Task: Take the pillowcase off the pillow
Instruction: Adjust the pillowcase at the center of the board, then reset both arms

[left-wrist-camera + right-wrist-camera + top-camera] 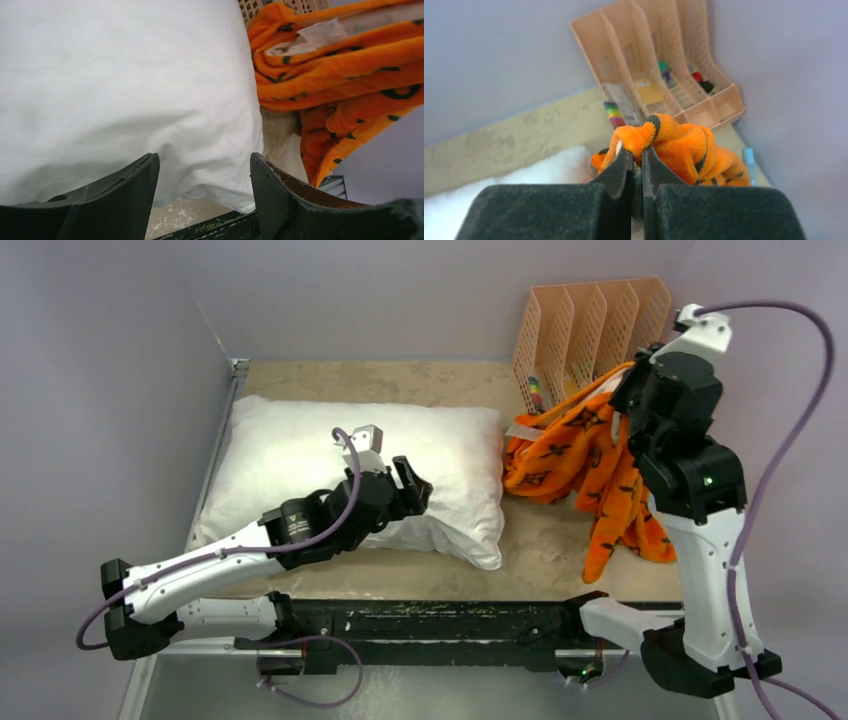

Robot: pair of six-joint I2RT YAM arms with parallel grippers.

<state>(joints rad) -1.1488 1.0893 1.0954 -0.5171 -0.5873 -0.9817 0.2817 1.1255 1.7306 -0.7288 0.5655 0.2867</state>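
Observation:
The plain white pillow (300,455) lies bare on the left half of the table. My left gripper (413,485) hovers over its near right corner, open, with the pillow (125,75) showing between and beyond the fingers and nothing gripped. The orange pillowcase (580,455) with black motifs hangs in a bunch to the right of the pillow, apart from it, its lower folds resting on the table. My right gripper (637,150) is shut on a top fold of the pillowcase (679,140) and holds it up. In the left wrist view the pillowcase (340,75) shows a white label and pale lining.
A peach slotted file organizer (590,325) stands at the back right, just behind the hanging fabric, with small coloured items in it (659,65). Grey walls close in on the left, back and right. The beige tabletop (400,380) shows behind the pillow.

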